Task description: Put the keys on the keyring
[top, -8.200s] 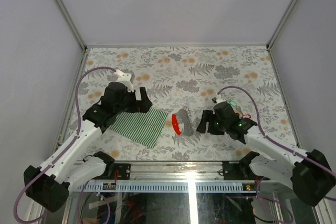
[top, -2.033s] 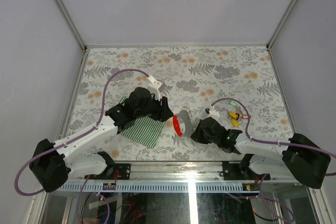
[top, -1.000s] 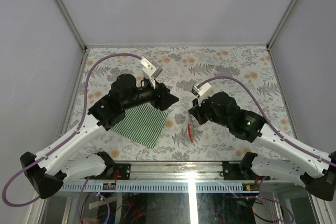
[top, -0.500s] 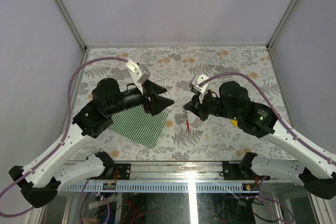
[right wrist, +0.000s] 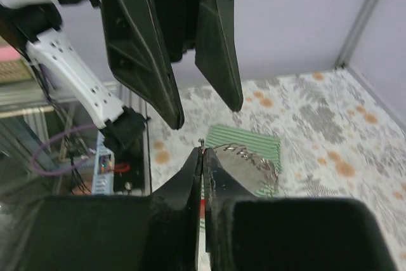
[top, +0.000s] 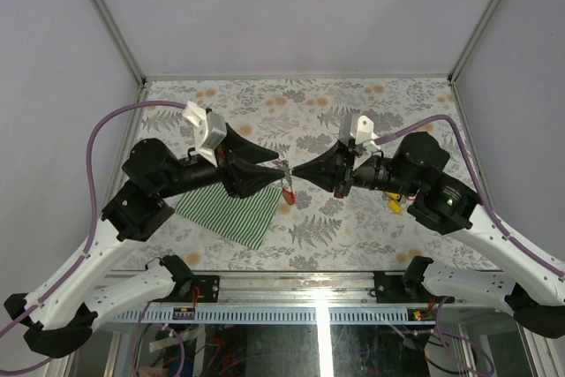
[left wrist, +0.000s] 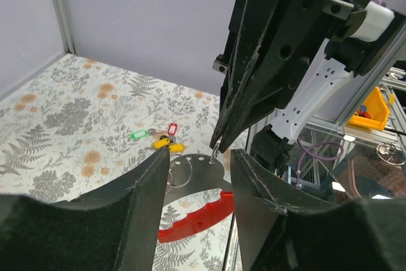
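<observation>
The keyring (left wrist: 198, 219), a grey holed plate with a thin wire loop and a red curved tag, hangs in the air above the table. My right gripper (top: 295, 173) is shut on its top edge, and its fingertips (right wrist: 202, 152) are pressed together. My left gripper (left wrist: 200, 157) faces it with the jaws open on either side of the hanging plate, not touching it. From above, the red tag (top: 288, 192) dangles between the two gripper tips. The keys (left wrist: 158, 140), with green, yellow and red tags, lie together on the table; they show under the right arm (top: 394, 203).
A green-striped cloth (top: 231, 210) lies flat on the floral table (top: 291, 103) below the left arm. Metal frame posts and grey walls bound the table at the back and sides. A rail runs along the near edge by the arm bases.
Both arms have swung up and inward until their tips meet over the table's middle. The right one carried the keyring left and higher. The left jaws moved around it and narrowed by more than half.
</observation>
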